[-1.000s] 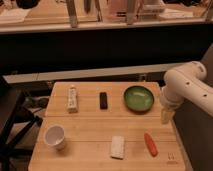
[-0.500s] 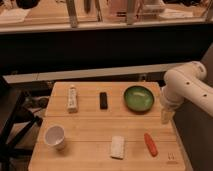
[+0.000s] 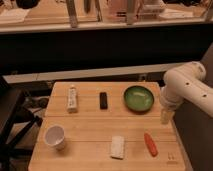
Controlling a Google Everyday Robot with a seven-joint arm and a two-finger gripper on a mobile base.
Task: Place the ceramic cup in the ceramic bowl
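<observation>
While ceramic cup (image 3: 55, 136) and ceramic bowl (image 3: 138, 98) both sit empty, well apart, gripper (image 3: 166, 117) hangs near bowl, jaws spread, holding nothing.

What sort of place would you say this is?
Probably a robotics test lab: a wooden table set with a ceramic cup, ceramic bowl and small items, and a robot arm alongside, its gripper off the table edge near the bowl.

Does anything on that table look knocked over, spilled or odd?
Nothing stands out: the ceramic cup stands upright front left, the ceramic bowl sits empty back right, the gripper hangs open near it.
</observation>
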